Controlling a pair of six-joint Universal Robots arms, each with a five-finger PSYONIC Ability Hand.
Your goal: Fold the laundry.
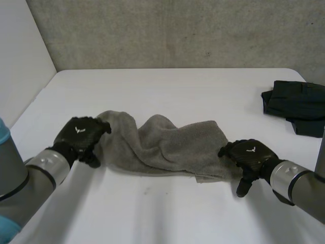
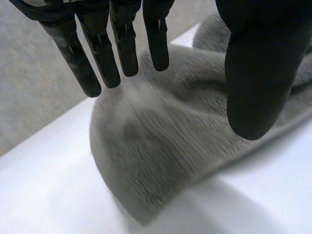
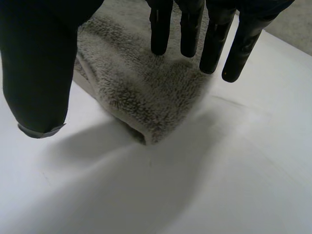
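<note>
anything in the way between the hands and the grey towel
Nothing visible. The left hand is at one end of the grey towel, the right hand at the other; the dark clothes lie well apart on the table.

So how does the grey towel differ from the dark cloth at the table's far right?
The grey towel is pale and fluffy; the dark cloth is near black. The grey towel lies rumpled in a long strip; the dark cloth sits in a compact, seemingly folded pile. The left robot hand and right robot hand are at the grey towel's ends; the dark cloth lies apart from both. Both rest on the white table.
</note>
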